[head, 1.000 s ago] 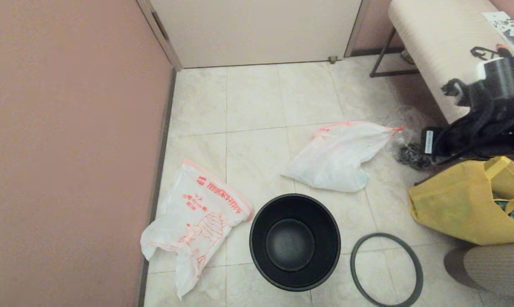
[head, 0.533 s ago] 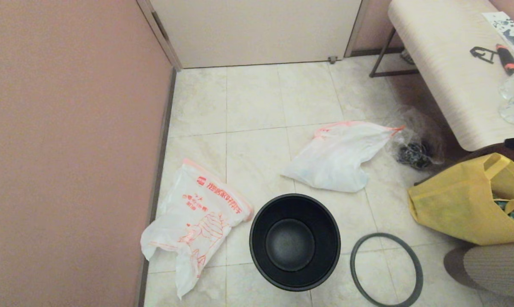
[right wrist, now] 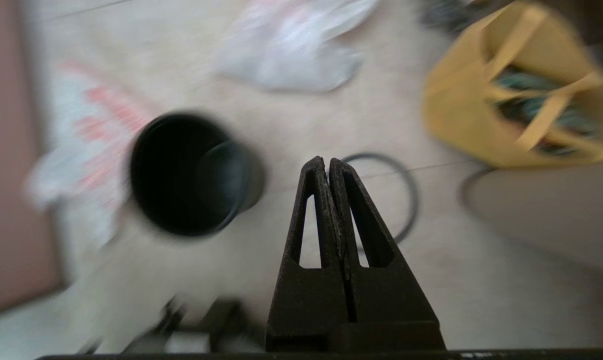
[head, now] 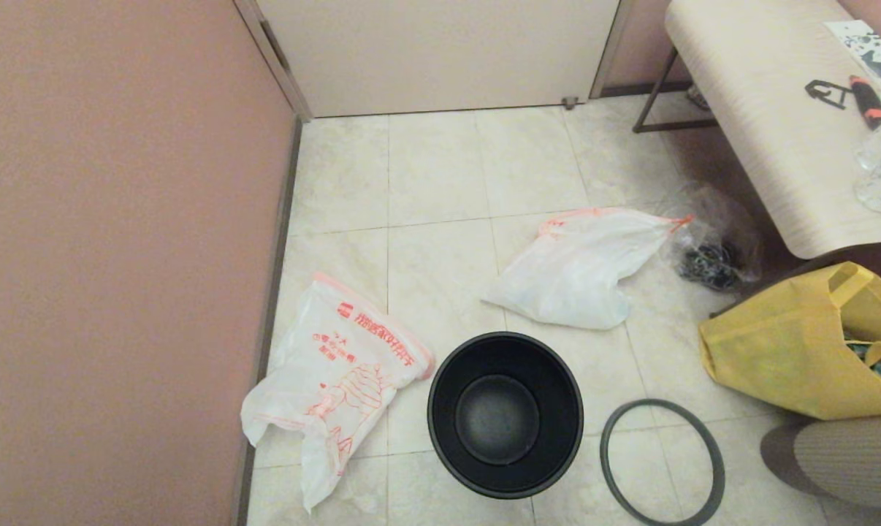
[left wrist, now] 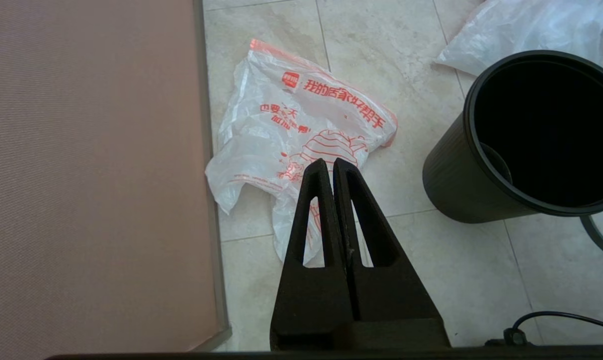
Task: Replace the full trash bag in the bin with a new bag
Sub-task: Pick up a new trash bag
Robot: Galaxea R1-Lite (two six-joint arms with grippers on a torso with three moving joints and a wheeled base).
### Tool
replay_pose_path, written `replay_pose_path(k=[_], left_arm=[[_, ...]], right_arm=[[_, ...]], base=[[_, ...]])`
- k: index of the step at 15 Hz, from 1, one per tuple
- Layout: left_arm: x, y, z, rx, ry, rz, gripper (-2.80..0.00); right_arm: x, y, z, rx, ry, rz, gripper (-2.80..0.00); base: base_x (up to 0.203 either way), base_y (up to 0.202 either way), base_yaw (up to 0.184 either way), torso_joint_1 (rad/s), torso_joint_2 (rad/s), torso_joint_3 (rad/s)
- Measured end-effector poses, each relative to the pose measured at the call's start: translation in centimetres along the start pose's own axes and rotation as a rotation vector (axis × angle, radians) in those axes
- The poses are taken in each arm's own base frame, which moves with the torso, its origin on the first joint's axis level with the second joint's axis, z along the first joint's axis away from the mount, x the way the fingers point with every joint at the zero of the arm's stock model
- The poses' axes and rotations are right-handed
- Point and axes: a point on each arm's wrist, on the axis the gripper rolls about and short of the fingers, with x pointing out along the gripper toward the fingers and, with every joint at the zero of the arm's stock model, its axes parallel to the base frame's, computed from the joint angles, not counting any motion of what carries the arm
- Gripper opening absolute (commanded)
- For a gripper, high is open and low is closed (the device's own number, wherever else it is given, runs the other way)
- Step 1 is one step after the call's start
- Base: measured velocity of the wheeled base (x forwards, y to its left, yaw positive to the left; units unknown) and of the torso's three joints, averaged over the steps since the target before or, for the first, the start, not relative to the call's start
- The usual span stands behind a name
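Lining comes next, as we judge it: the bin (head: 505,414) stands bare and open on the floor, its grey ring (head: 662,462) lying flat just beside it on our right; the full trash bag (head: 583,267) lies slumped on the tiles beyond the bin, and the new bag (head: 334,372) lies crumpled to the bin's left, close against the wall (head: 119,256). Our left end effector (left wrist: 330,167) hangs above the new bag with its fingers pressed together, holding nothing; our right end effector (right wrist: 325,165) is likewise closed and empty, over the floor near the ring. We should part the left fingers, pinch the orange-red rim rather than the loose body, and lift clear of the wall; open floor lies between the bags, while the yellow tote (head: 798,358) crowds the right side.
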Motion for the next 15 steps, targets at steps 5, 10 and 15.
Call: replay_pose_path(k=[5, 10, 15], left_arm=[[0.0, 0.0, 0.0, 0.000, 0.000, 0.000, -2.80], [0.0, 0.0, 0.0, 0.000, 0.000, 0.000, -2.80], [0.0, 0.0, 0.0, 0.000, 0.000, -0.001, -2.80]], right_arm=[[-7.0, -1.3, -6.1, -0.006, -0.047, 0.183, -2.80], [-7.8, -0.8, -8.8, 0.009, -0.082, 0.097, -2.80], [-4.5, -0.7, -14.2, -0.026, -0.091, 0.041, -2.80]], base=[[0.000, 0.000, 0.000, 0.000, 0.00, 0.000], [0.000, 0.000, 0.000, 0.000, 0.00, 0.000], [0.000, 0.000, 0.000, 0.000, 0.00, 0.000]])
